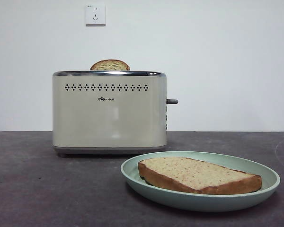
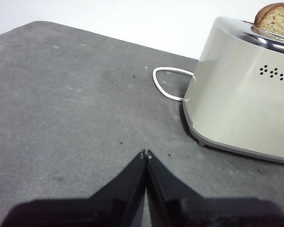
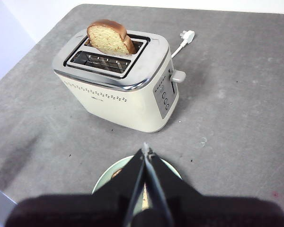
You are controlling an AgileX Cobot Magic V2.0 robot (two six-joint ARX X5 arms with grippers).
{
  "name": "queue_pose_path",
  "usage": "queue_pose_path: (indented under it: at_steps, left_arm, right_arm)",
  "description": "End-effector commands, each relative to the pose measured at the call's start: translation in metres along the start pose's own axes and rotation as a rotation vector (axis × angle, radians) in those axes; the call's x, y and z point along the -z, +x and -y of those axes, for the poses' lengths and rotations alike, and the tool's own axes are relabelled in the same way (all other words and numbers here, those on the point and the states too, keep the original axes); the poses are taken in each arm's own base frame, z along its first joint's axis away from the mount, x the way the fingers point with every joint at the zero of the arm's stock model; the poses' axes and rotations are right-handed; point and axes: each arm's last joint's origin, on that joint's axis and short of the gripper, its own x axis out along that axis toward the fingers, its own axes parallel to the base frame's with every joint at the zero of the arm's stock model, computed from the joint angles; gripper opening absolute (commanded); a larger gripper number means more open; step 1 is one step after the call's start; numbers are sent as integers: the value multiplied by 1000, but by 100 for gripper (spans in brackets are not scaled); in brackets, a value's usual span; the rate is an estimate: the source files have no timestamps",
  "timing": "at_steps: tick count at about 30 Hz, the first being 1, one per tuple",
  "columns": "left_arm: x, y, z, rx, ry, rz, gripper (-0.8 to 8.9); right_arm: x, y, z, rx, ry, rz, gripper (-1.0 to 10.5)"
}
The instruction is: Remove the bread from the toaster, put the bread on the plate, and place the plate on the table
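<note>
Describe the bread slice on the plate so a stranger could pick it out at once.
Find the cream toaster on the table; just in front of it sits a mint-green plate. The bread lies flat on that plate, speckled tan face up with a brown crust. The other slice stands upright in the toaster's slot.

Occlusions and cut-offs, all three views

The second slice (image 1: pixel 110 65) sat mostly sunk in the toaster (image 1: pixel 109 111), only its domed top showing in front view; left wrist view cut it and the toaster off at the frame edge. In right wrist view the right gripper (image 3: pixel 145 152) covered most of the plate (image 3: pixel 105 177), and the bread on it was hidden except possibly a small brown sliver. The toaster's logo (image 1: pixel 106 99) read "Bear" in front view. The white cord (image 2: pixel 166 85) ran out of sight behind the toaster.
</note>
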Motion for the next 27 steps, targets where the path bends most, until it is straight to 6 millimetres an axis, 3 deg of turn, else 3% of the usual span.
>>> queue_pose_path:
  at_steps: [1,20,23,27]
  left_arm:
    - [3,1,-1,-6,12,-4,-4]
    - [3,1,-1,-6,12,-4,-4]
    - [3,1,-1,-6,12,-4,-3]
    - [3,1,-1,-6,12,-4,-4]
  right_arm:
    - [1,1,0,2,-7,-1,2]
    - [1,1,0,2,-7,-1,2]
    - [1,2,1,3,-72,-2,2]
    - [-2,12,10,104,-86,43,2]
